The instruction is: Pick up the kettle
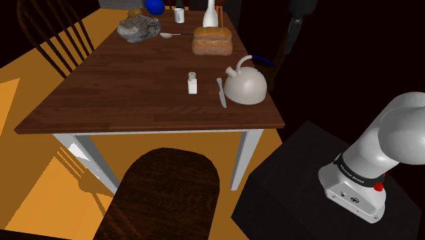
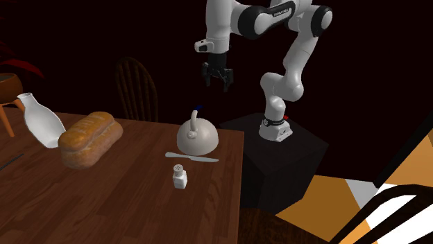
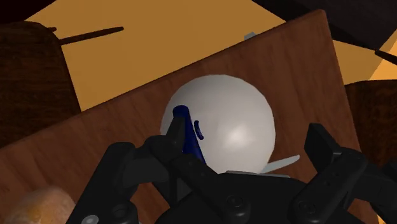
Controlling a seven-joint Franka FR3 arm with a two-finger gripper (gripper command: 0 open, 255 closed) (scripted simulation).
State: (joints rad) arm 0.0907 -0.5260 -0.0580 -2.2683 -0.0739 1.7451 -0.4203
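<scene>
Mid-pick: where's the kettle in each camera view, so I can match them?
Shoulder view: kettle by the table's right edge.
Second exterior view: kettle near the table's right edge, below the gripper.
Wrist view: kettle ahead of the open gripper.
Shared landmark: knife beside it.

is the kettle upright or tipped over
Upright: the pale domed kettle sits base down on the dark wooden table, its dome pointing up.

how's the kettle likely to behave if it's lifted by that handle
The kettle looks rigid with a broad base, so it probably won't tip if nudged. Held by the thin arched handle, its body may swing. The smooth dome would likely slip if pinched.
</scene>
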